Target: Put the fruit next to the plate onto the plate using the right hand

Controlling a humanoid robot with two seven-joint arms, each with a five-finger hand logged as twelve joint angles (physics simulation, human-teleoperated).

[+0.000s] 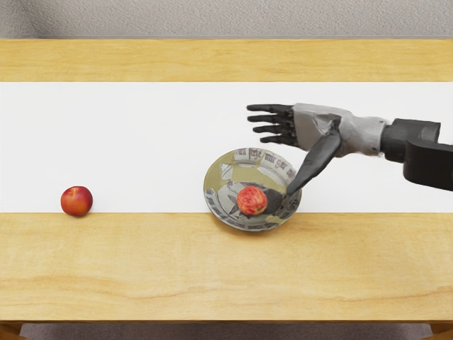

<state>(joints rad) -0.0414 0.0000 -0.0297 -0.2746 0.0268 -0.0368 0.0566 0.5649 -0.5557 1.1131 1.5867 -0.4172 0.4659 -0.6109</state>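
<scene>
Just below the robot hand [304, 127], the red fruit [251, 200] sits on the plate [265, 156]; the hand hovers, fingers [270, 129] splayed, holding nothing. Well beyond its fingertips, a second fruit [76, 200] rests alone on the tabletop [141, 269].

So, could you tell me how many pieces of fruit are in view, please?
2. One red fruit lies on the plate, near the open right hand; a second fruit sits alone on the table, far to the plate's left. None seems hidden.
</scene>
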